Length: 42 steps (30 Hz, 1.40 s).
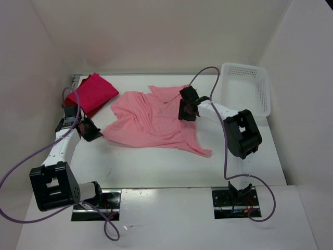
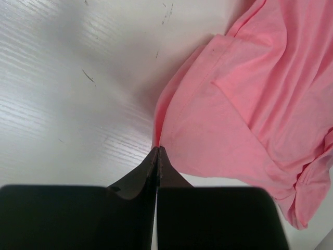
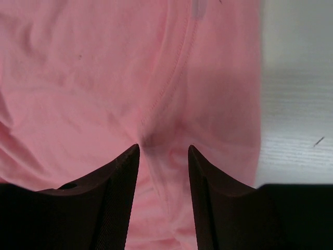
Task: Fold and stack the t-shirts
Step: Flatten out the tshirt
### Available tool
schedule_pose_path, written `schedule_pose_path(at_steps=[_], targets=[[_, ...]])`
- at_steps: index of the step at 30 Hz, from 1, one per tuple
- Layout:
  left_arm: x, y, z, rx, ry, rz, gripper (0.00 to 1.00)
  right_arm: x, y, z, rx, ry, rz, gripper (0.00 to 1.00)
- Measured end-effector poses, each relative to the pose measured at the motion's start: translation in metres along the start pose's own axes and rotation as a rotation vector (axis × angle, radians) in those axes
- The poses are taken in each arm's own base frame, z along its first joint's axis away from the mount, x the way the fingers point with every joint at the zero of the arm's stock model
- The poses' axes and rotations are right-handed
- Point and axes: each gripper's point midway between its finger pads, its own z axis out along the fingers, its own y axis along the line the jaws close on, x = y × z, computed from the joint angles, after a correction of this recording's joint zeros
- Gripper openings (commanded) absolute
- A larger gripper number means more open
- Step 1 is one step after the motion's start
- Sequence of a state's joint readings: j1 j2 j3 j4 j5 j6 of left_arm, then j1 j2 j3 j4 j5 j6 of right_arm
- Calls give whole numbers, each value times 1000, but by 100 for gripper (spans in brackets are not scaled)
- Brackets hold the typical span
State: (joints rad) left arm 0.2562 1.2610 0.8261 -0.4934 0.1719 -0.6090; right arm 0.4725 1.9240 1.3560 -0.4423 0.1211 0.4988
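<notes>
Basket (image 1: 244, 88) (white) and crimson shirt (image 1: 93, 92) flank salmon shirt (image 1: 148, 122).

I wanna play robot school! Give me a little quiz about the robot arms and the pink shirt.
1. True or false: the left gripper is pinched shut on the edge of the light pink shirt.
2. What stands at the back right? A: a blue box. B: the white basket. C: a green cup.
3. Fill the gap: above the shirt, the right gripper has its jaws ____.
Key: 1 true; 2 B; 3 open.
</notes>
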Motion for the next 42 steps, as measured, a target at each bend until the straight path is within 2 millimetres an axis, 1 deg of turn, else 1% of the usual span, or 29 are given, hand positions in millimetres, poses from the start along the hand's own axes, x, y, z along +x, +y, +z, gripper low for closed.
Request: schedule_pose_path(at_steps=[3, 5, 6, 8, 9, 11, 12, 14, 15, 19, 21, 23, 24, 25, 26, 28, 30, 31, 32, 33, 34, 36, 38, 41, 42], targets=[[0, 2, -1, -3, 8, 4, 0, -6, 5, 9, -4, -4, -10, 48], [-4, 1, -4, -8, 7, 17, 0, -3, 4, 14, 0, 5, -17, 48], [-8, 0, -5, -10, 1, 22, 0, -1, 3, 16, 2, 11, -20, 45], [-14, -2, -8, -6, -16, 33, 0, 1, 2, 19, 4, 20, -24, 41], [-16, -3, -9, -3, -20, 42, 0, 1, 3, 20, 4, 21, -25, 33], [-15, -2, -9, -5, -17, 46, 0, -2, 5, 24, 6, 23, -32, 25], [-15, -2, -9, -6, -14, 47, 0, -3, 6, 27, 6, 22, -34, 16], [-15, -2, -9, -6, -14, 47, 0, -4, 5, 29, 12, 22, -35, 9], [-14, -2, -9, -6, -13, 48, 0, -4, 5, 29, 15, 23, -35, 4], [-15, -1, -9, -8, -14, 48, 0, -10, 1, 24, 33, 1, -26, 4], [-16, 1, -8, -21, -20, 49, 0, -15, -1, 15, 27, -15, -16, 4], [-20, 3, -8, -41, -29, 49, 0, -24, -9, 0, 19, -41, 6, 5], [-22, 4, -7, -48, -34, 50, 0, -31, -17, -8, 20, -58, 27, 5], [-23, 5, -7, -54, -38, 50, 0, -37, -28, -16, 25, -76, 52, 13], [-24, 5, -6, -59, -41, 51, 0, -44, -44, -24, 36, -94, 86, 18], [-25, 7, -5, -65, -38, 48, 0, -58, -78, -35, 71, -127, 159, 31], [-25, 9, -3, -75, -34, 44, 0, -64, -112, -39, 122, -144, 222, 31], [-25, 10, -2, -78, -32, 41, 0, -64, -125, -41, 142, -147, 244, 31], [-26, 11, -2, -80, -31, 38, 0, -61, -135, -42, 164, -143, 260, 32], [-26, 12, -1, -82, -31, 35, 0, -57, -140, -44, 174, -139, 266, 32], [-27, 13, -1, -84, -32, 30, 0, -51, -141, -48, 178, -132, 266, 32], [-30, 13, -2, -77, -36, 17, 0, -44, -135, -59, 157, -128, 258, 32], [-36, 12, -2, -64, -47, 4, 0, -38, -127, -75, 120, -137, 250, 31], [-48, 5, 0, -38, -65, -13, 0, -22, -116, -99, 51, -141, 263, 31], [-52, 2, 1, -28, -73, -19, 0, -11, -114, -104, 32, -128, 276, 37]])
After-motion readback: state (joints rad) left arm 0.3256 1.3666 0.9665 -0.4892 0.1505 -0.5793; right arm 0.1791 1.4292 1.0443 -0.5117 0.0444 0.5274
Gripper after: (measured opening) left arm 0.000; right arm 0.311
